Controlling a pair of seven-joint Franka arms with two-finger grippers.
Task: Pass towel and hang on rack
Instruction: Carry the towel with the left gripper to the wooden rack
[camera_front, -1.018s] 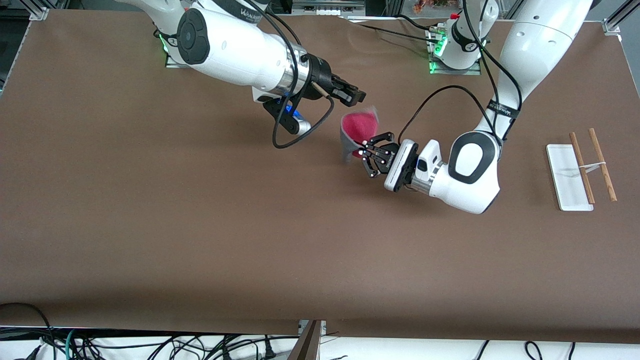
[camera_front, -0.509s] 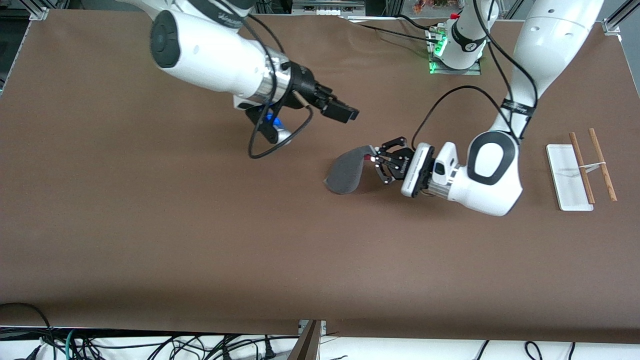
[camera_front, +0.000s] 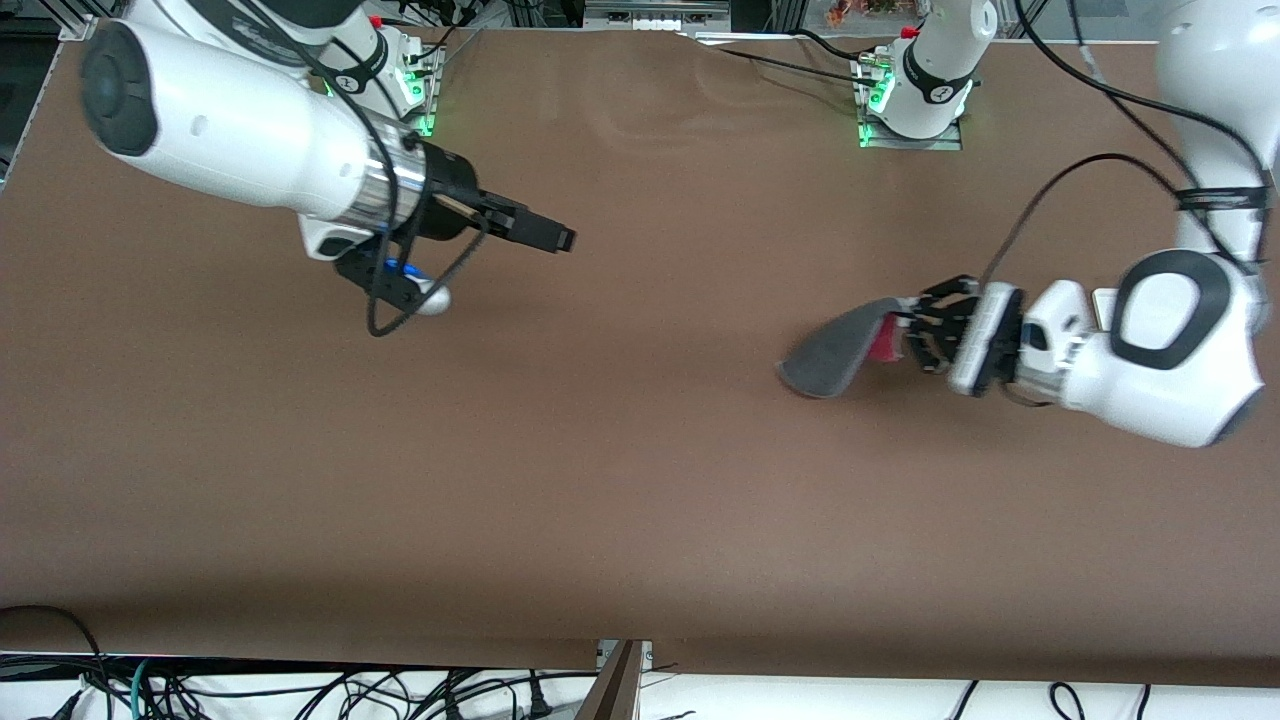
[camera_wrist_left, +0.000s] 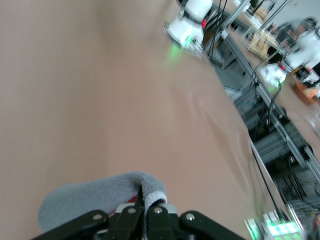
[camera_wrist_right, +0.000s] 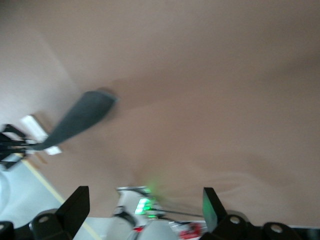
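Observation:
My left gripper (camera_front: 900, 326) is shut on one edge of the towel (camera_front: 835, 355). The towel hangs out from it low over the table, dark grey side up, with a bit of pink-red (camera_front: 884, 346) by the fingers. The left wrist view shows the towel (camera_wrist_left: 90, 200) pinched between the closed fingertips (camera_wrist_left: 142, 200). The left arm hides most of the rack, and only a sliver of its white base (camera_front: 1102, 306) shows. My right gripper (camera_front: 556, 238) is open and empty, up over the table toward the right arm's end. Its wrist view shows the towel (camera_wrist_right: 75, 120) farther off.
The two arm bases with green lights stand along the table's edge farthest from the front camera (camera_front: 908, 105) (camera_front: 405, 80). A black cable (camera_front: 1050, 190) loops from the left wrist. Loose cables lie below the table's front edge (camera_front: 300, 690).
The left arm has carried the towel toward its own end of the table, toward the rack. The right arm has drawn away toward its own end, still open.

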